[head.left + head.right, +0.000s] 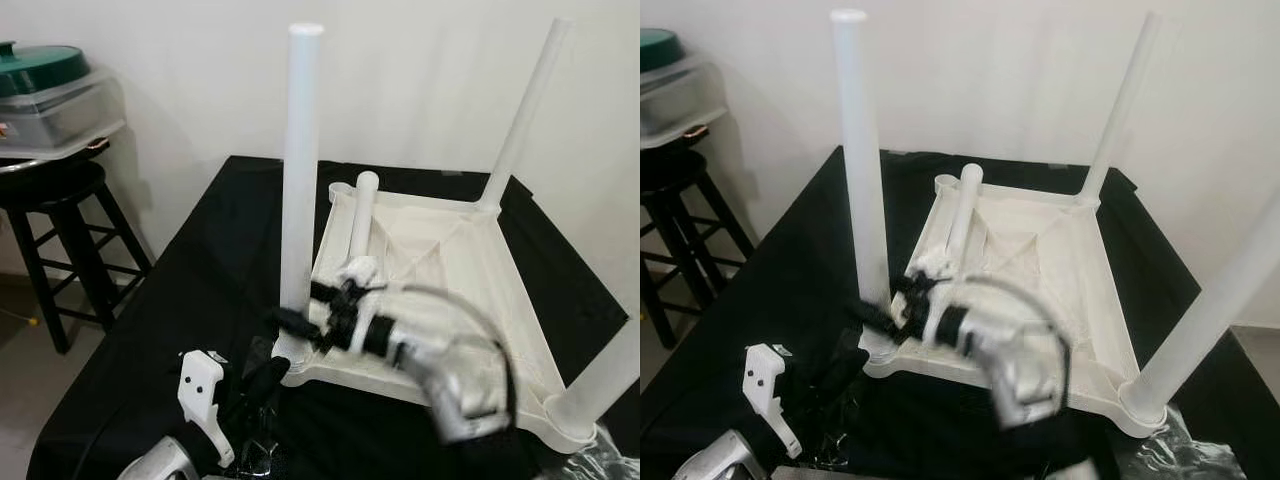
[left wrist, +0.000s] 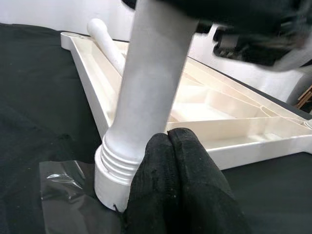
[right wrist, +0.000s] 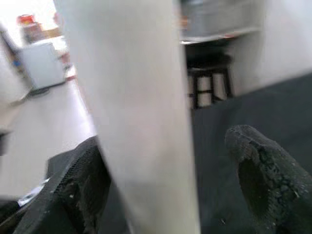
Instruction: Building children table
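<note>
A white children's table top (image 1: pixel 470 290) lies upside down on the black cloth (image 1: pixel 200 300). Three white legs stand upright in its corners: the front-left leg (image 1: pixel 300 170), a back-right leg (image 1: pixel 525 110) and a front-right leg (image 1: pixel 610 375). A fourth leg (image 1: pixel 362 215) lies loose inside the top, pointing at the back-left corner. My right gripper (image 1: pixel 300 318) is open around the front-left leg low down; the leg (image 3: pixel 141 112) stands between its fingers, with a gap on one side. My left gripper (image 2: pixel 168 139) is shut and empty, its tips against that leg's threaded base (image 2: pixel 114 161).
A black stool (image 1: pixel 60 220) at the left carries a clear container with a green lid (image 1: pixel 45 85). Crinkled clear plastic film lies under the front-left corner (image 2: pixel 63 180) and at the front right (image 1: pixel 610 460). A white wall stands close behind the table.
</note>
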Motion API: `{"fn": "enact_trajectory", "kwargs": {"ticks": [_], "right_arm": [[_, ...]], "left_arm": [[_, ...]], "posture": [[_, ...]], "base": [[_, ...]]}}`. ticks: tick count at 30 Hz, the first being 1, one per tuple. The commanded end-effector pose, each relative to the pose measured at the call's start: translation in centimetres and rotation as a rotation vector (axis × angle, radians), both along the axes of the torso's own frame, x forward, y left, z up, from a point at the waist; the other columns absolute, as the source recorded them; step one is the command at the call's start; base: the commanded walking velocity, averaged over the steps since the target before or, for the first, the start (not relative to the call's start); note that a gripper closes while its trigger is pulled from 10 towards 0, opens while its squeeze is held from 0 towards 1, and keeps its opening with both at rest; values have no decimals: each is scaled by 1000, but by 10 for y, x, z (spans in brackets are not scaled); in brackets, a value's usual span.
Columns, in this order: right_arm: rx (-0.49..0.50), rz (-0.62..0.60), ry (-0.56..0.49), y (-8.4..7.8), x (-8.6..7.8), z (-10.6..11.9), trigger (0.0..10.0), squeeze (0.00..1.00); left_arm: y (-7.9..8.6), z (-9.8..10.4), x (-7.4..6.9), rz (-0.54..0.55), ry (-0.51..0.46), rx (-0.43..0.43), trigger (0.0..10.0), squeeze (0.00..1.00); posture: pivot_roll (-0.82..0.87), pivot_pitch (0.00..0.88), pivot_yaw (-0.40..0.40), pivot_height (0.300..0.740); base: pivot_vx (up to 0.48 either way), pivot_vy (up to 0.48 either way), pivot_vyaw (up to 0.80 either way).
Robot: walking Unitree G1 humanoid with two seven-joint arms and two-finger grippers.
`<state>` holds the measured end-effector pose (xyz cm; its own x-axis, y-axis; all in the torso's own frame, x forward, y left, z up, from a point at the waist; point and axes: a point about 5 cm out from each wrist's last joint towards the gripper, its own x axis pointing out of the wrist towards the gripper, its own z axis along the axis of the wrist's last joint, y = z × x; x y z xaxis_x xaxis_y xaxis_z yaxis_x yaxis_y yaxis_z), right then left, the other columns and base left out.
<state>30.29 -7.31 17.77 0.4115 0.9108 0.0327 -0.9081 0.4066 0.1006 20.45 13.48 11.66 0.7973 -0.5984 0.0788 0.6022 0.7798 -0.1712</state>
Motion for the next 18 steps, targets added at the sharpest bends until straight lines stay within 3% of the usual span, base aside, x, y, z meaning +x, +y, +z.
{"fn": "enact_trajectory", "kwargs": {"ticks": [1,4,8,9,18], "right_arm": [[-12,94,-6,1,-1,-2,10000,0],[-73,205,-30,-10,8,2,10000,0],[-89,244,-32,-14,14,4,10000,0],[-85,297,-33,-16,25,12,0,0],[-95,392,-6,-23,32,19,0,0]], "left_arm": [[-1,-4,-1,-1,11,4,10000,0],[-2,-4,-1,0,11,5,10000,0],[-2,-5,-1,0,12,5,10000,0],[-3,-5,-2,-1,13,6,10000,0],[-4,-5,-3,1,12,6,10000,0]], "posture": [[85,0,-70,740],[88,0,-71,740],[93,0,-73,740],[102,0,-76,740],[96,0,-77,740]], "base": [[0,0,0],[0,0,0],[0,0,0],[0,0,0],[0,0,0]]}}
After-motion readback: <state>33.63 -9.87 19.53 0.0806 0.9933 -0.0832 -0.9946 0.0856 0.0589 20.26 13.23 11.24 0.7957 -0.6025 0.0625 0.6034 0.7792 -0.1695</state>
